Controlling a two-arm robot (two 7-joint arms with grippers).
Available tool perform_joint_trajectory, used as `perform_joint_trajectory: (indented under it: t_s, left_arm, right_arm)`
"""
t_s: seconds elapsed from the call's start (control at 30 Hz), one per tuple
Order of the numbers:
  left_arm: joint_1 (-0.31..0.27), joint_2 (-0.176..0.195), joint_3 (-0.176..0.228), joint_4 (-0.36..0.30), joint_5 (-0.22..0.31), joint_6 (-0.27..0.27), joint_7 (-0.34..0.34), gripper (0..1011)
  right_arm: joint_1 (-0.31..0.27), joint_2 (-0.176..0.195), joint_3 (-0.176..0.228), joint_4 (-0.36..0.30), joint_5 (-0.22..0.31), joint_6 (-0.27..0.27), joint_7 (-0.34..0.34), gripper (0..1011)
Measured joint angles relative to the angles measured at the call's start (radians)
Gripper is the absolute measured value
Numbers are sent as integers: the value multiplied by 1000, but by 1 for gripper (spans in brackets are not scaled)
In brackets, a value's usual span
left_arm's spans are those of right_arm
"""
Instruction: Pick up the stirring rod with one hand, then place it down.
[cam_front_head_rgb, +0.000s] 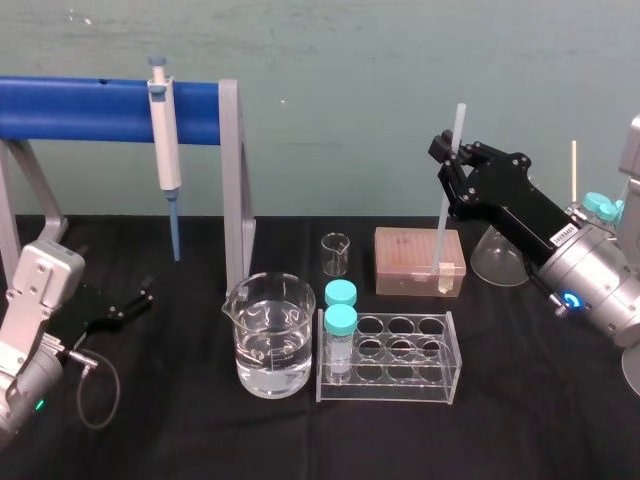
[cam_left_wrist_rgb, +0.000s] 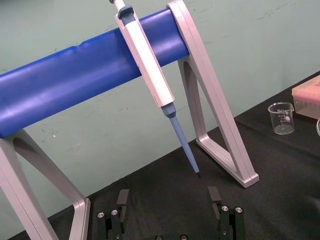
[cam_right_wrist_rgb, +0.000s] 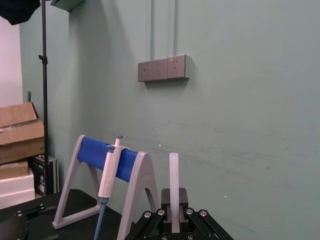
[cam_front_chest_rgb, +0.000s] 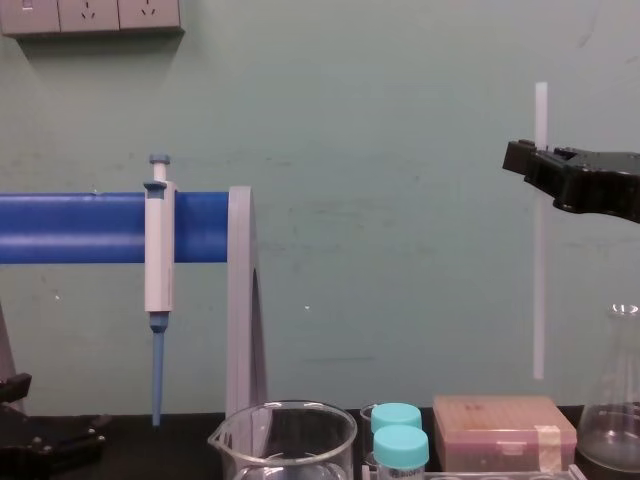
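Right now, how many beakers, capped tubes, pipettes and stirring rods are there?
Beakers: 2, large and small
Capped tubes in the rack: 2
Pipettes: 1, hanging on the blue stand
Stirring rods: 1, held upright by the right gripper; left gripper open, low at left
Total: 6

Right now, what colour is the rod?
Milky white; the rod, held by the right gripper, shows best in the chest view.

One stirring rod (cam_front_chest_rgb: 540, 300), one pipette (cam_front_head_rgb: 165, 140), one stand (cam_front_head_rgb: 232, 180), two beakers (cam_front_head_rgb: 268, 345), two teal-capped vials (cam_front_head_rgb: 340, 345), one tube rack (cam_front_head_rgb: 440, 375), one tip box (cam_front_head_rgb: 415, 260) and one flask (cam_front_head_rgb: 497, 260) were counted.
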Motion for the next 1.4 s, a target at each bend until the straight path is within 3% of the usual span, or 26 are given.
perform_joint_trajectory:
  t_s: [0.13,0.43,0.57,0.97,1.4]
  left_arm:
    - [0,0,0,0,0,0,0,1000]
    - [0,0,0,0,0,0,0,1000]
    - [0,0,0,0,0,0,0,1000]
    - [0,0,0,0,0,0,0,1000]
    - [0,0,0,0,0,0,0,1000]
  right_arm:
    - [3,0,-2,7,2,-2,4,72]
    - [49,36,-43,119,97,-75,226,72]
    - [62,37,-61,162,109,-106,263,72]
    - [101,8,-107,270,81,-179,274,72]
    - [127,-17,-130,333,65,-180,275,72]
